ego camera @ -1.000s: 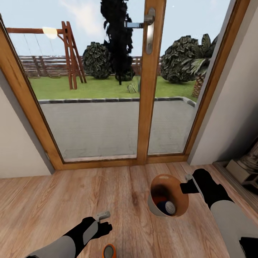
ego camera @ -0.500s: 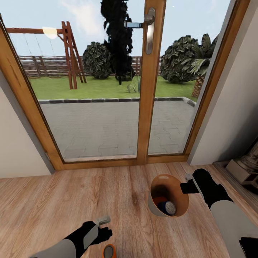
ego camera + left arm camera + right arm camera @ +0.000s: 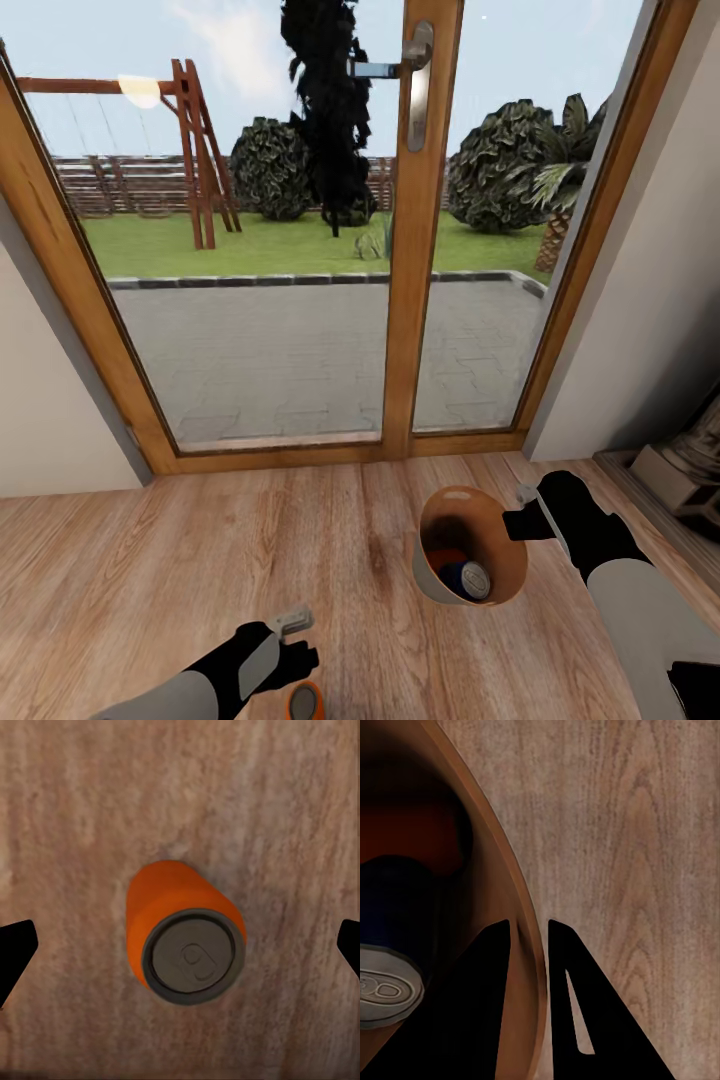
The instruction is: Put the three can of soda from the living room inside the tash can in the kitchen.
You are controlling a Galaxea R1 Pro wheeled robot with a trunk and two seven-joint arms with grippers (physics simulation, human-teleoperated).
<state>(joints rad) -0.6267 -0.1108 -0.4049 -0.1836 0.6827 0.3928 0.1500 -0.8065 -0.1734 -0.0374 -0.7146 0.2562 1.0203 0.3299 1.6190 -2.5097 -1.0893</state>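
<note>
Our left gripper point(image 3: 180, 945) has its two black fingertips point(image 3: 16, 949) far apart, and most of each finger is cut off at the picture's sides. Between them, but not touching them, stands an orange soda can point(image 3: 184, 937) on the wooden floor point(image 3: 285, 810). We look down on its grey top with the pull tab. From the head camera the same can point(image 3: 304, 700) is cut off at the lower edge, just beside our left hand, so we see only its top part.

Our right gripper point(image 3: 529, 937) has its two fingers close together on the thin rim of the trash can point(image 3: 514, 900), one inside and one outside. From the head camera our right gripper point(image 3: 522, 510) sits at the bin's point(image 3: 440, 585) rim on the right.

Inside the bin we see a dark blue can with a silver end point(image 3: 468, 579). Behind it there is something orange-red point(image 3: 447, 556), mostly hidden, and we cannot tell for sure what it is.

Ahead is a glass door with a wooden frame point(image 3: 412, 300), and a garden behind it. At the far right something grey point(image 3: 690, 465) is cut off.
</note>
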